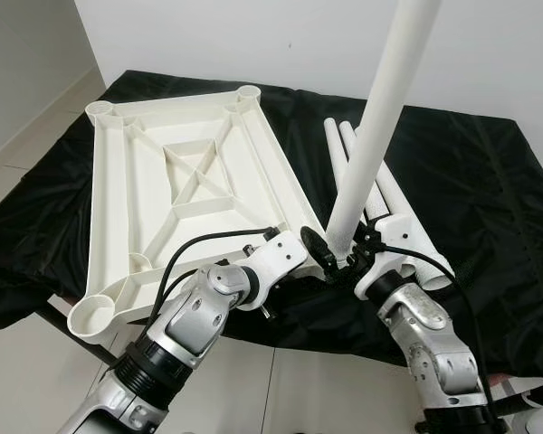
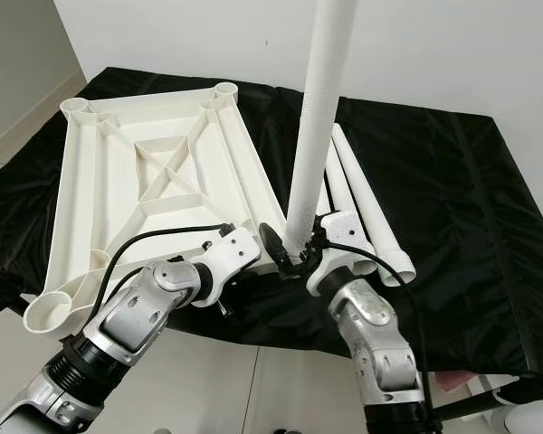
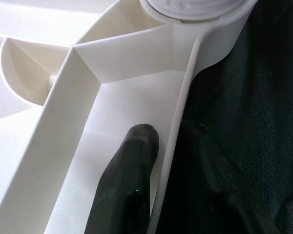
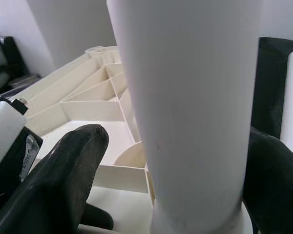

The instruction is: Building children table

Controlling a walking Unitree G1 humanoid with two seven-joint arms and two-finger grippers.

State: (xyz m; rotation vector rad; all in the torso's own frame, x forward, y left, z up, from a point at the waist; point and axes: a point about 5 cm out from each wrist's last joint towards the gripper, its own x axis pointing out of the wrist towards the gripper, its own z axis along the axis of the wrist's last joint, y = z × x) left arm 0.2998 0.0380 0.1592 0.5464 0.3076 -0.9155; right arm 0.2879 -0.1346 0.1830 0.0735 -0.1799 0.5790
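The white table top (image 1: pixel 190 181) lies upside down on a black cloth, its ribs and corner sockets facing up. A white leg (image 1: pixel 380 117) stands upright in the near right corner socket. My right gripper (image 1: pixel 353 258) is open around the leg's base, one black finger on each side of the leg (image 4: pixel 185 97). My left gripper (image 1: pixel 282 278) is shut on the table top's rim (image 3: pixel 178 112) just beside that corner. One finger (image 3: pixel 136 156) is inside the rim and the other is outside it, against the cloth.
Spare white legs (image 1: pixel 389 203) lie side by side on the black cloth (image 1: pixel 471 181) to the right of the upright leg. The cloth-covered surface ends just in front of my arms, with tiled floor (image 1: pixel 36 362) below. A white wall stands behind.
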